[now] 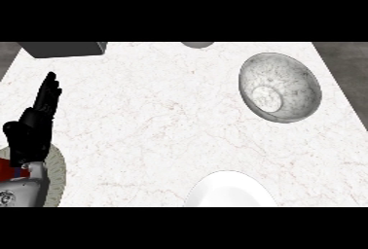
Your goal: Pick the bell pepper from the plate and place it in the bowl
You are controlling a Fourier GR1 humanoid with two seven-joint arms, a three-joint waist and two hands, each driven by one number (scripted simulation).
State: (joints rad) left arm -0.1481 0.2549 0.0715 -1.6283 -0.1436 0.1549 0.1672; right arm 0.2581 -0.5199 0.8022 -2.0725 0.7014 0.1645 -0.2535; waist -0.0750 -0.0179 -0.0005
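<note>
My left hand (32, 131) stood at the desk's (158, 121) left edge, fingers straight and released, above the red pepper (7, 168) on its plate (59, 170). The bowl (280, 87) sat well apart, far right. No writing showed.

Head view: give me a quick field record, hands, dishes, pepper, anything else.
left hand: at the left edge, fingers straight and pointing up, holding nothing
right hand: not in view
bowl: grey marbled, upper right of the counter, nothing inside
plate: white, at the lower edge, right of centre, cut off by the frame, no pepper on the visible part
bell pepper: not clearly visible; a small red patch shows beside the left forearm, cannot tell what it is
counter: pale marbled top
other: dark grey box at the top left edge
</note>
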